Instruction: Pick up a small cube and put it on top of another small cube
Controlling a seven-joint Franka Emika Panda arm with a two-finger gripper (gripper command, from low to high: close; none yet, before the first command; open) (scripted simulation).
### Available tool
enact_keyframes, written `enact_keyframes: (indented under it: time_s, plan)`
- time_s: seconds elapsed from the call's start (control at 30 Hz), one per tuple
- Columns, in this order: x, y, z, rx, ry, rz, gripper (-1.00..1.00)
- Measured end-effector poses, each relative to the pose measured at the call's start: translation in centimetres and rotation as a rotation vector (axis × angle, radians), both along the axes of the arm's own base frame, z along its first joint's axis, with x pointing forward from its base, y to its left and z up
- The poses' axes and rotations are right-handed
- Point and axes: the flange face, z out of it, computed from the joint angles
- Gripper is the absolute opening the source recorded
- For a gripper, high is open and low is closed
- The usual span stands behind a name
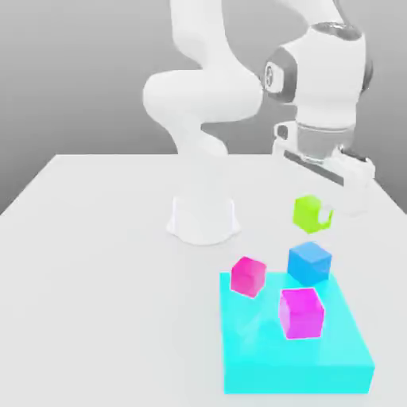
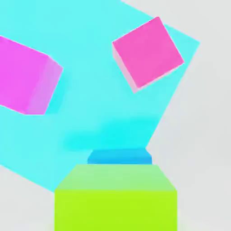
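the end effector (image 1: 322, 213) is closed on the small lime-green cube (image 1: 307, 214), holding it in the air above the blue cube (image 1: 309, 263). the blue cube sits at the edge of the cyan slab (image 1: 262, 358) on the desk (image 1: 95, 262). every face is plain, with no writing.

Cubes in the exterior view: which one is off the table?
The lime-green cube, held in the shut gripper above the table. The blue cube and both pink cubes rest on surfaces.

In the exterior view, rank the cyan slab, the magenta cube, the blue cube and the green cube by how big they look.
1. Cyan slab, by far the largest.
2. Magenta cube.
3. Blue cube.
4. Green cube, smallest.
The magenta cube sits nearer the camera than the blue one, so that pair's true order is unsure.
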Motion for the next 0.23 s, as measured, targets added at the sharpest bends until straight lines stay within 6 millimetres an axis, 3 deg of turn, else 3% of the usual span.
enact_keyframes:
  time_s: [0.1,0.13,0.23]
  plan:
    - [-0.2,0.1,-2.6,0.001,0.000,0.005,-1.00]
    - [-0.3,0.1,-3.4,0.003,0.000,0.006,1.00]
    - [-0.3,0.1,-3.4,0.003,0.000,0.006,1.00]
